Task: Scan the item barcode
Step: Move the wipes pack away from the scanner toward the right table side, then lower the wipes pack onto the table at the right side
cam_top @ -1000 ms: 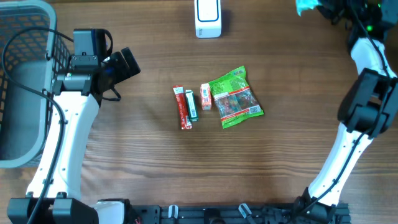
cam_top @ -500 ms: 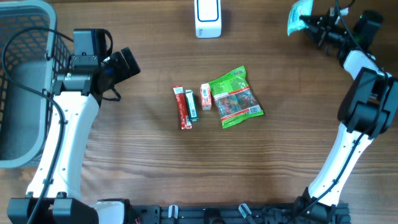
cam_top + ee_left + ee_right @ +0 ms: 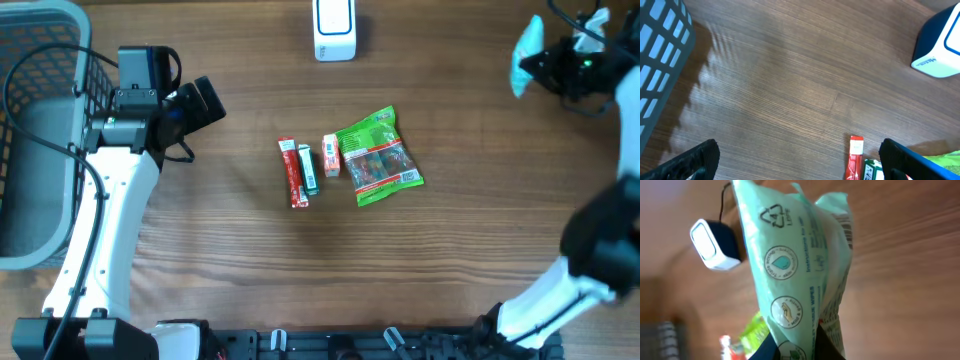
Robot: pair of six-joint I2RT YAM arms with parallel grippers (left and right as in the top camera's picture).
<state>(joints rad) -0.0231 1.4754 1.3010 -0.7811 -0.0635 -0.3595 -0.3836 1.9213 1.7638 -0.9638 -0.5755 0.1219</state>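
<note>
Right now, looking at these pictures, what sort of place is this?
Probably a mock shop checkout set up on a wooden table: a white and blue barcode scanner stands at the far edge, a grey shopping basket sits at the left, and small packaged snacks lie in the middle.

Glossy plastic packet (image 3: 790, 265), wooden table (image 3: 790, 75)

overhead looks straight down on the whole table (image 3: 470, 260). left wrist sits low, facing the far edge; right wrist is close up on the wipes pack (image 3: 800, 280) — all three catch the scanner (image 3: 334, 30).
</note>
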